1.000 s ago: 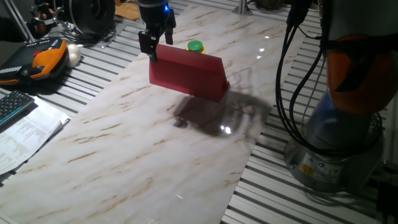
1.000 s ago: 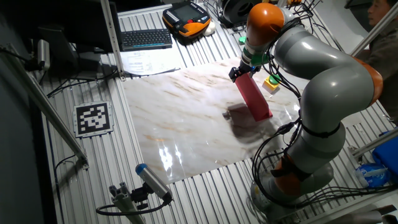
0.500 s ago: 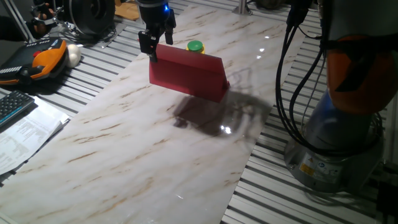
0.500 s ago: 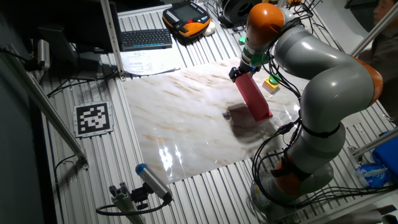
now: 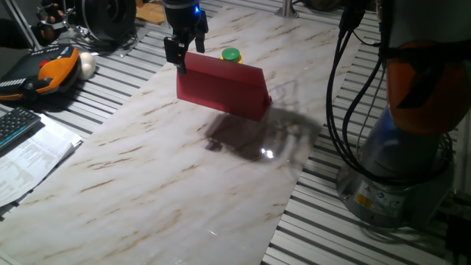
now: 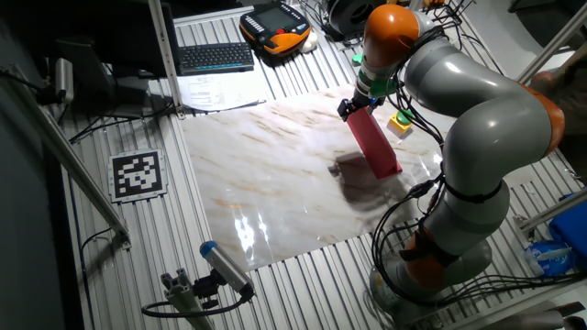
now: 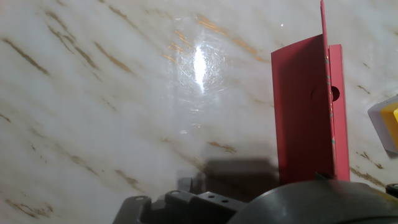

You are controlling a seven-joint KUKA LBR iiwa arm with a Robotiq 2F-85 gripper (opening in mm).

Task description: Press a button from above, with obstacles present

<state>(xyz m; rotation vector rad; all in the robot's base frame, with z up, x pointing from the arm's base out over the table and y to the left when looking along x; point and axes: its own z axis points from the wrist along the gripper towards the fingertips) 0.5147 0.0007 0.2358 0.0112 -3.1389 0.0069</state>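
Note:
The button (image 5: 231, 54), a green cap on a yellow base, stands on the marble tabletop (image 5: 169, 177) just behind the red board (image 5: 221, 89), the obstacle standing like a wall. My gripper (image 5: 180, 62) hangs at the board's left end, near its top corner, on the side away from the button. In the other fixed view the gripper (image 6: 351, 109) is at the board's (image 6: 373, 142) far end, with the button (image 6: 401, 119) to its right. The hand view looks down on the board (image 7: 305, 112) edge-on, with a sliver of the button's yellow base (image 7: 390, 122) at the right edge. The first fixed view shows the fingertips clearly.
An orange teach pendant (image 5: 45, 73), a keyboard (image 5: 15, 125) and papers (image 5: 29, 162) lie left of the tabletop on the slatted bench. The arm's base (image 5: 397, 169) and cables (image 5: 335, 110) stand to the right. A printed marker tag (image 6: 138, 174) lies on the slats.

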